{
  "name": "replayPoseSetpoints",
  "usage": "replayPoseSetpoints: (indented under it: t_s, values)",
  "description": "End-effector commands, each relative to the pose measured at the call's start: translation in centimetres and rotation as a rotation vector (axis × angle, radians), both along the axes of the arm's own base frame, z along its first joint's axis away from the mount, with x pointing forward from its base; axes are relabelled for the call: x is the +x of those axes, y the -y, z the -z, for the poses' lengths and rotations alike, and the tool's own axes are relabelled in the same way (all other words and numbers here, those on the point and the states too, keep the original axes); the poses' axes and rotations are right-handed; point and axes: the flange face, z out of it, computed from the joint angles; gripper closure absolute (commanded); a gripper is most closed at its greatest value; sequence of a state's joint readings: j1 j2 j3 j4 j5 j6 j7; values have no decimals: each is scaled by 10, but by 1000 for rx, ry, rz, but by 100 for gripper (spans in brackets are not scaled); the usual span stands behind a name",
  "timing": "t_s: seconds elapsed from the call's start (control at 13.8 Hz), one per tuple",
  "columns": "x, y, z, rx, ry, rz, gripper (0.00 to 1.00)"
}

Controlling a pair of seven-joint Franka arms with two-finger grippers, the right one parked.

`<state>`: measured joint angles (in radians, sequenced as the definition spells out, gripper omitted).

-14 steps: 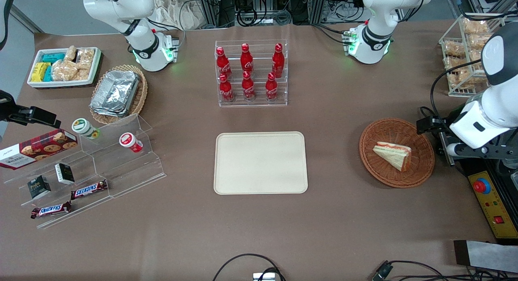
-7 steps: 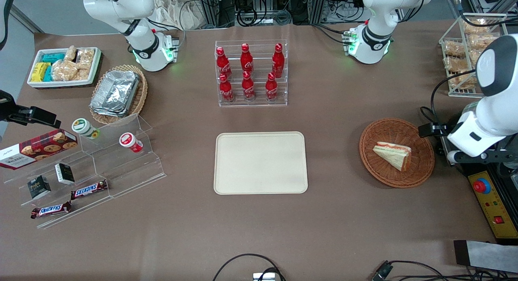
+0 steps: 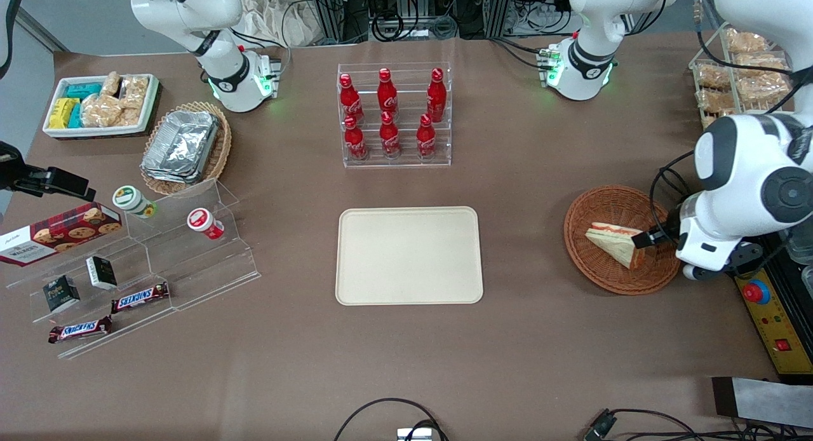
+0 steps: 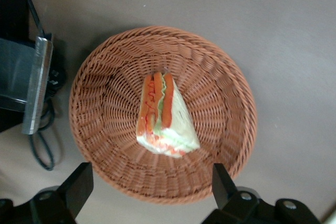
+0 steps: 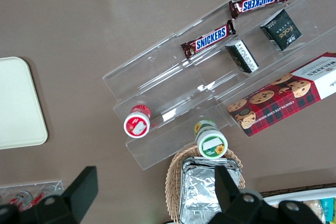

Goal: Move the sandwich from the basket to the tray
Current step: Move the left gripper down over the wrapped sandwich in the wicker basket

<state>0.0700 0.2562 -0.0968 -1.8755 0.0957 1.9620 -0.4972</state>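
Front view: left arm has come down at the working arm's end of the surface over the last second. Earlier its wrist sat higher up; now the tool [image 3: 648, 239] hangs above the basket's rim on that side, just beside the sandwich's [image 3: 615, 241] filling edge. Sandwich hasn't shifted: lies flat in the basket, not touched. Tray [image 3: 409, 255] sits bare mid-surface, well apart from the basket, toward the parked arm. Bottle rack [image 3: 394, 115] stands farther from the camera than the tray, off the transfer line.

Left wrist view: looking straight down into the basket [image 4: 163, 114]. Sandwich [image 4: 164, 116] roughly centred in it, orange and white layers facing up along one edge. Tool [image 4: 149, 182] fingers [image 4: 79, 184] spread wide and empty, straddling the basket rim, sandwich clear of both.

Right wrist view: only a corner of the tray [image 5: 21, 103] plus snack shelves; nothing task-relevant moving.

Read: approach phase, pick not started. Next likely needs centring over the wedge, then descent. Risk: soft bread, sloped sides, could slip or crush.
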Motion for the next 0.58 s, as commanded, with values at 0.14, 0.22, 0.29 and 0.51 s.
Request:
replayPoseSetpoints:
  t_s: [0.14,0.22,0.29,0.51]
  values:
    - [-23,-25,56,-10,84,-104,0]
    - [-26,-26,65,-11,94,-121,0]
    - [-28,-25,71,-12,91,-130,0]
    - [-27,-25,77,-23,85,-167,0]
